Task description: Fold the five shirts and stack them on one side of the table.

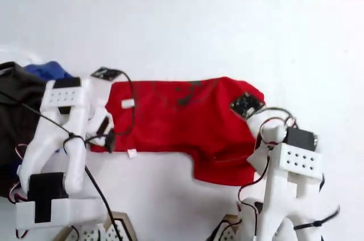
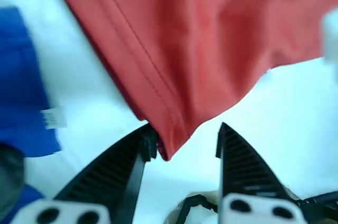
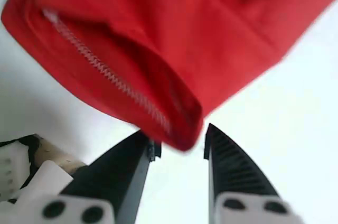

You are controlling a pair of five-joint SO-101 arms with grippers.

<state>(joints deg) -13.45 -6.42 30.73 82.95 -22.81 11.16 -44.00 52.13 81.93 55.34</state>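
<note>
A red shirt [image 1: 182, 116] lies partly folded across the middle of the white table [image 1: 227, 30]. My left gripper [image 1: 104, 132] sits at the shirt's left end, open; in the left wrist view a corner of the red shirt [image 2: 211, 34] hangs between the fingers of the gripper [image 2: 185, 131]. My right gripper [image 1: 259, 138] is at the shirt's lower right part, also open. In the right wrist view a folded hem of the red shirt [image 3: 174, 28] with white stitching dips between the fingers of that gripper [image 3: 179, 137].
A dark shirt [image 1: 17, 116] and a blue shirt [image 1: 48, 70] are heaped at the table's left edge, just behind the left arm. The blue shirt [image 2: 21, 86] carries a small white tag. The far half of the table is bare white.
</note>
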